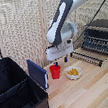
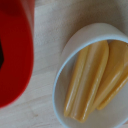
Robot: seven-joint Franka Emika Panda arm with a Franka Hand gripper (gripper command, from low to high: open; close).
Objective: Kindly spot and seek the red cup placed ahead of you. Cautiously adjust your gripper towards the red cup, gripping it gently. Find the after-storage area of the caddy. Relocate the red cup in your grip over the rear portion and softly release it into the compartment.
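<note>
The red cup stands upright on the wooden table, just to the right of the flat dark blue panel. My gripper hangs right above it and slightly toward the exterior view's right, its two dark blue fingers apart and holding nothing. In the wrist view the red cup fills one side at very close range, beside the white bowl. The black caddy stands at the exterior view's left, open, with a fabric divider across its middle.
A white bowl with yellow pieces sits right next to the cup. A dark blue panel leans against the caddy. A toaster oven and a wire rack stand at the exterior view's right. A light woven screen stands behind.
</note>
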